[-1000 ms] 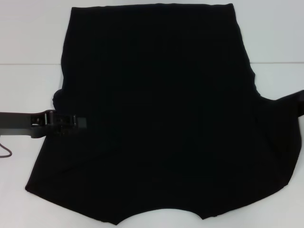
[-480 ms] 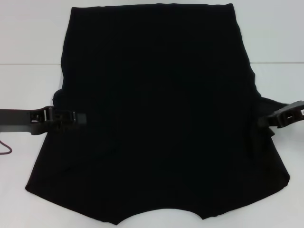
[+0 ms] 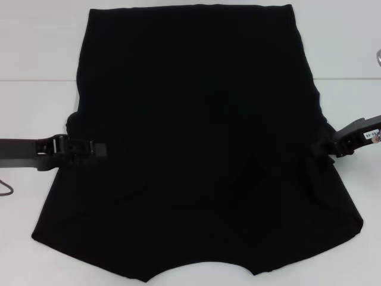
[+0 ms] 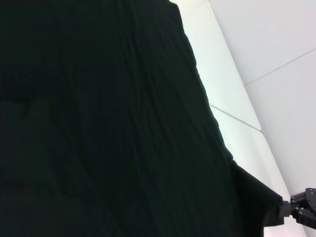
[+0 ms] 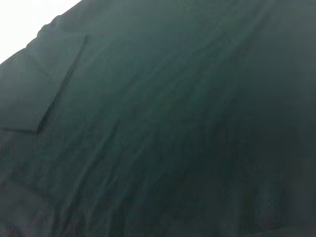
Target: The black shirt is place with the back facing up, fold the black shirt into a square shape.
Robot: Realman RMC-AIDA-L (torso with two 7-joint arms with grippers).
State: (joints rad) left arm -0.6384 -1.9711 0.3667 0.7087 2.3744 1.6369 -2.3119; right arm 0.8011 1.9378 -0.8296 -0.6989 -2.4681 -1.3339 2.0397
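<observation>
One black shirt (image 3: 196,143), spread flat on a white table (image 3: 36,107), plain side up with no lettering showing. Its straight far edge lies toward the back of the table; the near edge curves inward at the middle, by the bottom of the head view. The cloth fills most of the table's middle. Bare white surface shows on both sides, widest beside the far half, and a strip behind the far edge. On the robot's left a small bulge of cloth sticks out at mid-height; on the right a pointed flap of cloth reaches outward at about the same height.

Two grippers, one on each side. Left gripper (image 3: 98,150): comes in level from the left edge of the table, tips lying over the shirt's left border just below the bulge; whether its fingers are parted or pinched on cloth cannot be told against the black fabric. Right gripper (image 3: 324,146): at the shirt's right border, pinching the tip of the pointed flap. The left wrist view shows it far off at that flap's tip (image 4: 296,212).

One thin dark cable loop (image 3: 6,187) lies near the left table edge, apart from the shirt.
</observation>
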